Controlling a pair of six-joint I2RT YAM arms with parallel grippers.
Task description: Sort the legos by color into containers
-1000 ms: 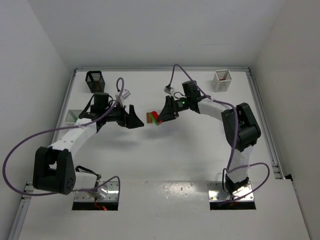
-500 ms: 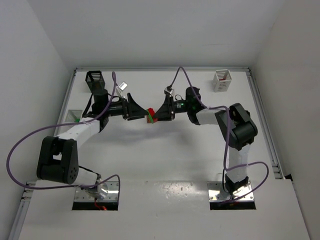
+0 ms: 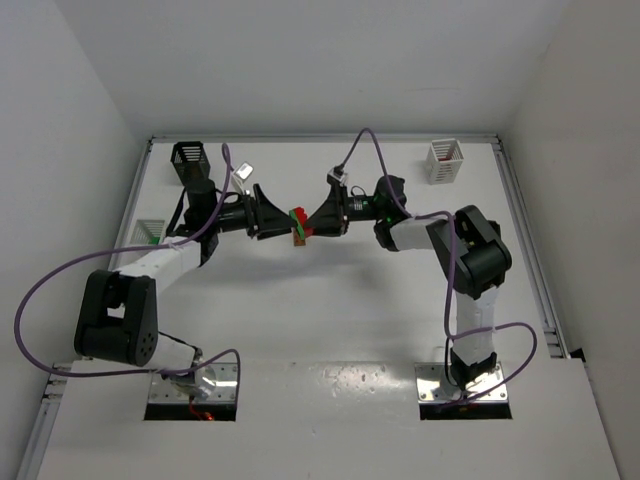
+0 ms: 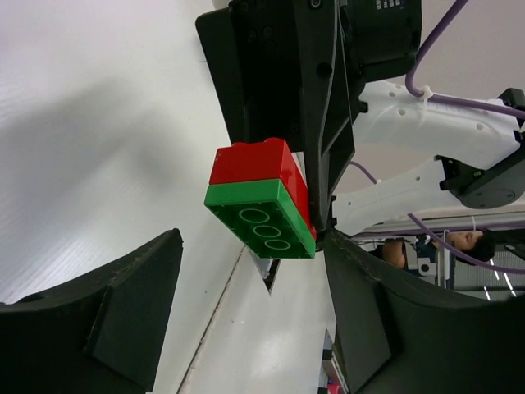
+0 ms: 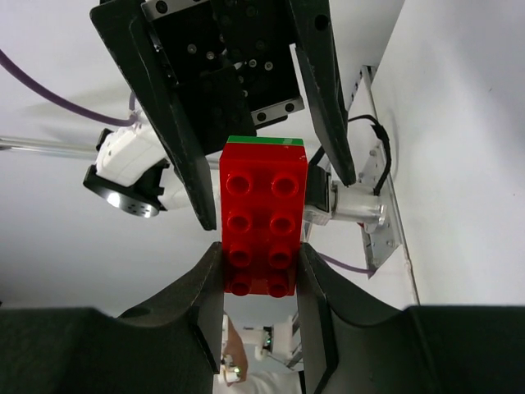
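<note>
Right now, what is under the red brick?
A green brick joined to the red brick, its hollow underside showing. The right gripper covers the stack's far end, so anything there is hidden.

Bright, even overhead light, soft grey shadows on the table (image 3: pixel 330 320), wrist-view foregrounds slightly blurred

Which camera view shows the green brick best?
The left wrist view: the green brick is large and central, its ringed face clear, joined to the red brick. The right wrist view shows only its thin edge behind the red one. The top view shows a tiny speck.
</note>
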